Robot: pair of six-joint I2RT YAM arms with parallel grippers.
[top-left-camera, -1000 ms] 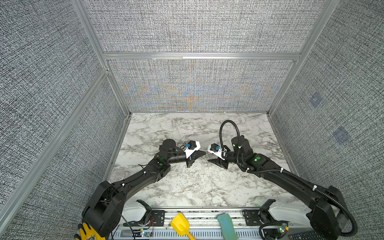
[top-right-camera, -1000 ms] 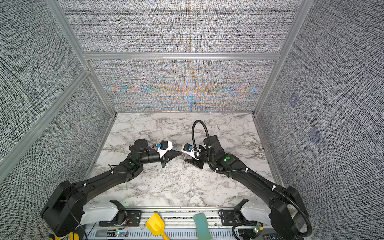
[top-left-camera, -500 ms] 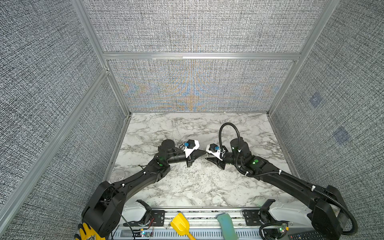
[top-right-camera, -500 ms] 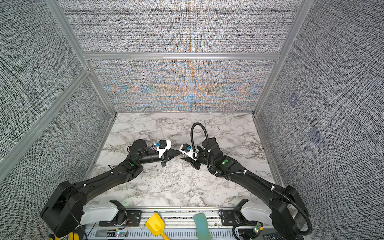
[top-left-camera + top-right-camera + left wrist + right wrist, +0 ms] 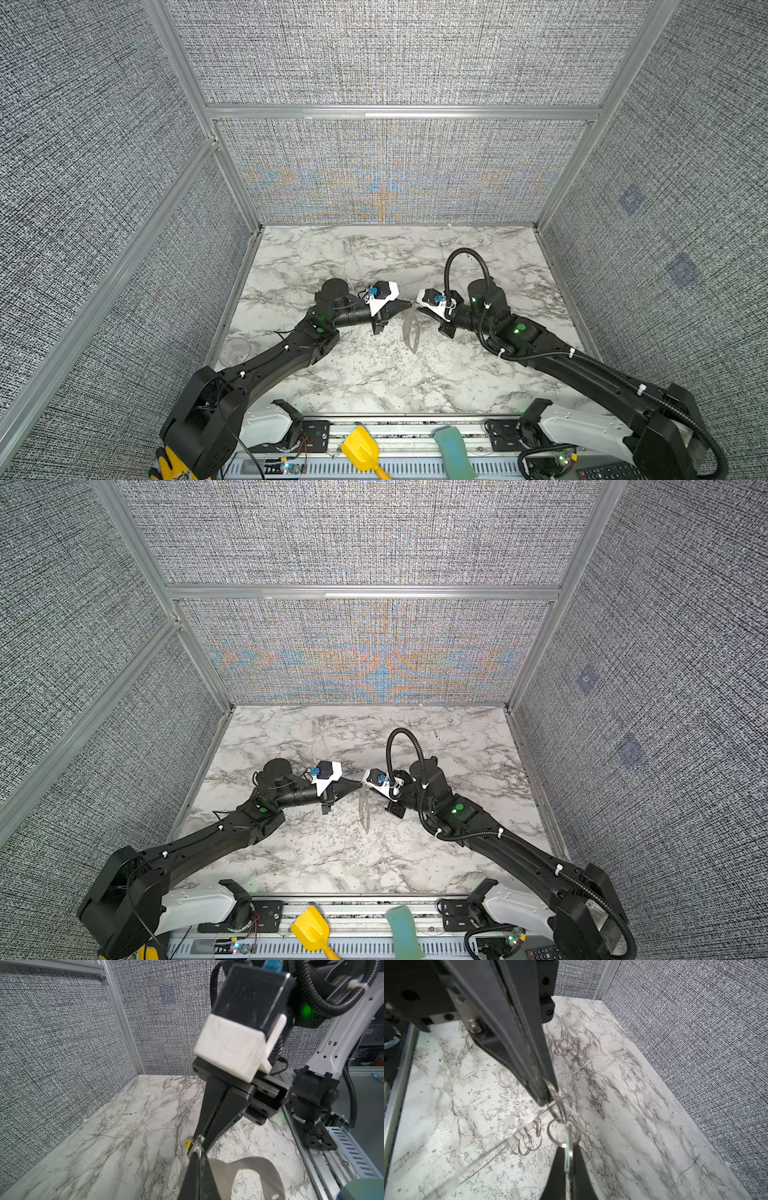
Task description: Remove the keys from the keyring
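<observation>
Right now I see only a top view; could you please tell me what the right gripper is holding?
Observer: In the right wrist view, the right gripper is shut on a pale teal key tag.
Operator: Thanks; and the other arm?
Observer: The left gripper is shut on a metal ring at the end of the keyring.
Operator: Anything else close by?
Observer: A yellow tag shows beside where the grippers meet in the left wrist view; its attachment is hidden.

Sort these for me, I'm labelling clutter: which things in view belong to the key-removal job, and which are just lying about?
Job in hand: keyring, keys, left gripper, right gripper.
Lying about: yellow scoop, teal block.
</observation>
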